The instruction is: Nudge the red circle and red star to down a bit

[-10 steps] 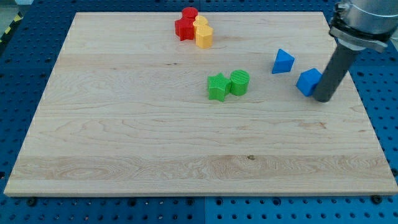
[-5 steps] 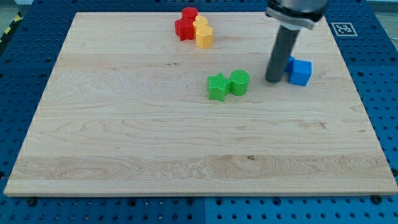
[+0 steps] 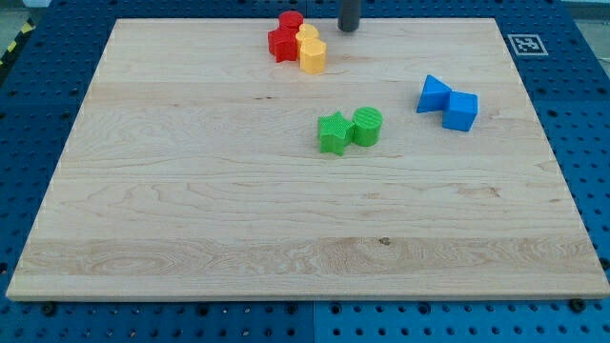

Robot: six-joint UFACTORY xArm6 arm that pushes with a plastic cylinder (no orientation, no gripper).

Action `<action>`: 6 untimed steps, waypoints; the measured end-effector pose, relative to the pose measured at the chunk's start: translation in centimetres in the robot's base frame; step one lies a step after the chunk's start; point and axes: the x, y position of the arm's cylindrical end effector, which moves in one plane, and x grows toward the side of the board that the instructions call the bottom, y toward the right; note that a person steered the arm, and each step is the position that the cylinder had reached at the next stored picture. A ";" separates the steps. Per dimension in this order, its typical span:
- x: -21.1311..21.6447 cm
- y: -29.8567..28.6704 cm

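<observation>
The red circle point(image 3: 291, 20) sits at the view's top, near the board's top edge. The red star point(image 3: 280, 43) lies just below and left of it, touching it. Two yellow blocks point(image 3: 310, 50) press against their right side. My tip point(image 3: 349, 29) is at the top edge of the board, to the right of the red and yellow cluster, with a gap between it and the yellow blocks. Only the rod's lower end shows.
A green star point(image 3: 333, 132) and a green cylinder point(image 3: 367, 126) sit together at the board's middle. A blue triangle point(image 3: 433, 94) and a blue cube point(image 3: 461, 110) touch each other at the right. The wooden board point(image 3: 191, 210) lies on a blue pegboard.
My tip moved from the board's right side, by the blue blocks, up and left to the top edge. The blue cube shifted a little up and left and now touches the blue triangle.
</observation>
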 end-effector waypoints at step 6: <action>-0.4 -13.4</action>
